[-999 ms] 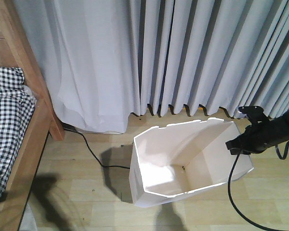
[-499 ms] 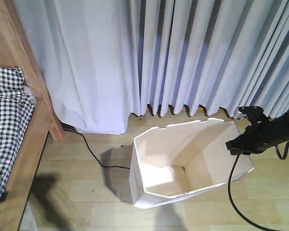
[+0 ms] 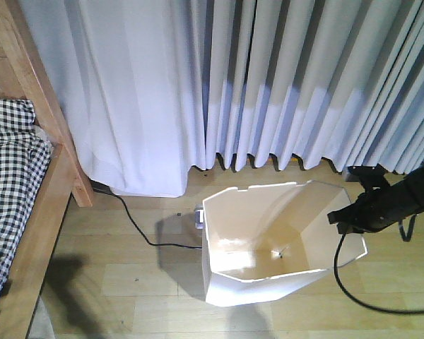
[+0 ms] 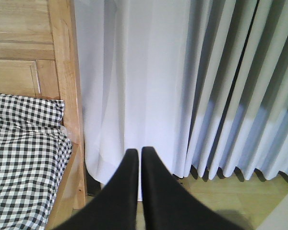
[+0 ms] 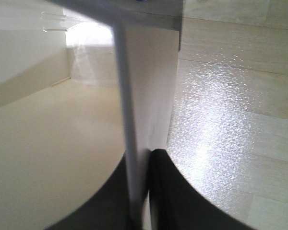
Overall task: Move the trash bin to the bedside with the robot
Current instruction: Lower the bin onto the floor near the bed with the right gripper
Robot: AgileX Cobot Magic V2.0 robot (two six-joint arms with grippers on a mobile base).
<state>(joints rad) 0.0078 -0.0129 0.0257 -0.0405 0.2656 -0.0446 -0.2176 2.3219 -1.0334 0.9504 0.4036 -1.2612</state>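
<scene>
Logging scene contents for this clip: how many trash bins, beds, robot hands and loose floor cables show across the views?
White plastic trash bin: 1
Light wooden bed with black-and-white checked bedding: 1
Black robot hands: 2 (left hand, right hand)
Loose black floor cable: 1
Total: 5

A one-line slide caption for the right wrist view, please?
Fingers of the right gripper pinch the trash bin wall, beside the wooden floor.
</scene>
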